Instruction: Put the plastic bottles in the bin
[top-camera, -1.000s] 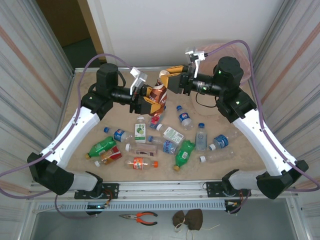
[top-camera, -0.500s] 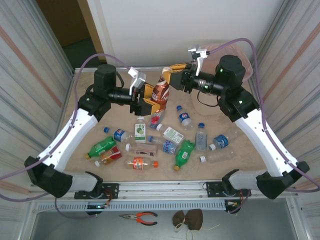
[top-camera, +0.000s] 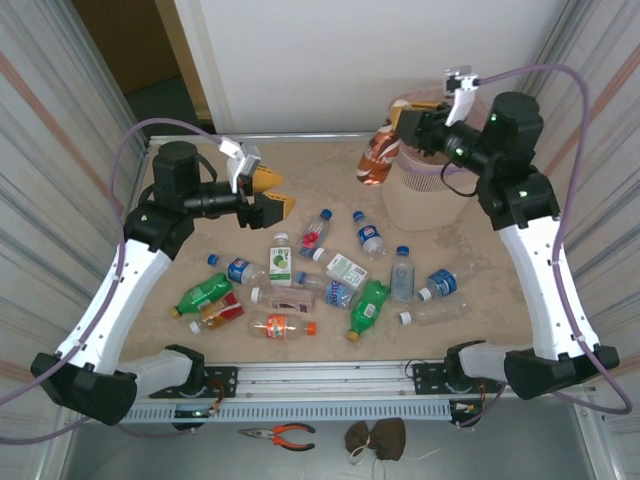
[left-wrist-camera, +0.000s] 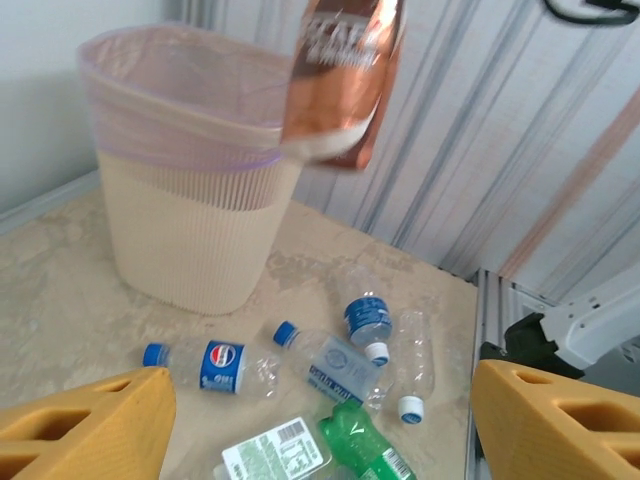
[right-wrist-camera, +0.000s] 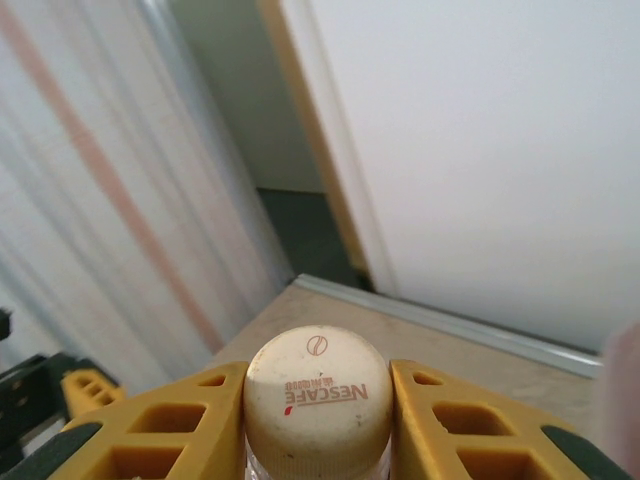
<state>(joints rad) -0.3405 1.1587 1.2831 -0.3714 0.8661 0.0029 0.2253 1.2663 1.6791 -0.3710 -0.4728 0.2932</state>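
My right gripper (top-camera: 402, 127) is shut on the white cap (right-wrist-camera: 318, 395) of a brown-labelled plastic bottle (top-camera: 379, 156). The bottle hangs in the air just left of the bin (top-camera: 418, 198), a beige ribbed basket with a pink liner. In the left wrist view the same bottle (left-wrist-camera: 345, 80) hangs beside the bin (left-wrist-camera: 190, 235). My left gripper (top-camera: 271, 194) stands open with nothing in it over the left middle of the table. Several plastic bottles lie on the table, among them a green one (top-camera: 366, 306), a clear blue-capped one (top-camera: 402, 273) and an orange-labelled one (top-camera: 283, 325).
Ribbed metal panels (top-camera: 60, 150) wall in both sides of the table. A metal rail (top-camera: 320, 375) runs along the near edge. Red-handled pliers (top-camera: 280, 433) lie below it. Bare sandy table (top-camera: 320, 170) lies between the two grippers.
The left gripper has let go of the brown bottle, opened and drawn back to the left. The right arm has carried the bottle up and right to the bin's side.
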